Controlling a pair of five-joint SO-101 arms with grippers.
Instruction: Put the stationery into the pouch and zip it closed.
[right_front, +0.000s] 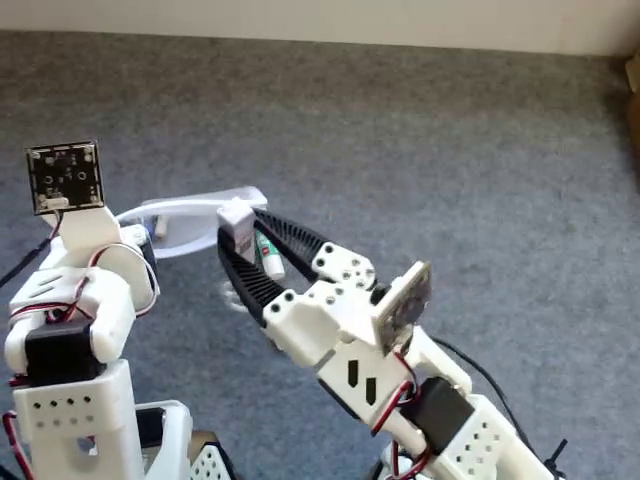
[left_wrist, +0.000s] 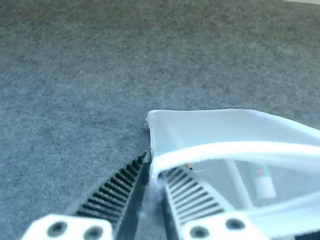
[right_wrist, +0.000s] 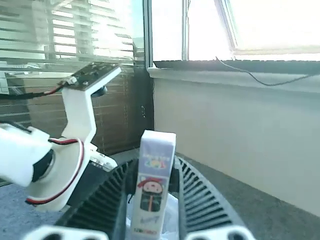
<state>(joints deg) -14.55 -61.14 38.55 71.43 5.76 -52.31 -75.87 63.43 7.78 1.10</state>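
Now the eraser (right_wrist: 155, 187) is clamped by the right gripper (right_wrist: 153, 166), long axis upright, just over the pouch (right_front: 190, 212) mouth. The pouch rim is pinched tight by the left gripper (left_wrist: 150, 167).

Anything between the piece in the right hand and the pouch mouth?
Nothing visible. The right hand holds the white stationery piece above the pouch, whose rim the left hand pinches; a green-marked item lies inside.

Daylight is pouring in through the window (right_wrist: 260, 25), burning its panes out to white glare, is brightening the blinds (right_wrist: 60, 45) and the pale pouch (left_wrist: 210, 125), and is leaving the grey carpet (right_front: 450, 130) evenly lit with faint shadows.
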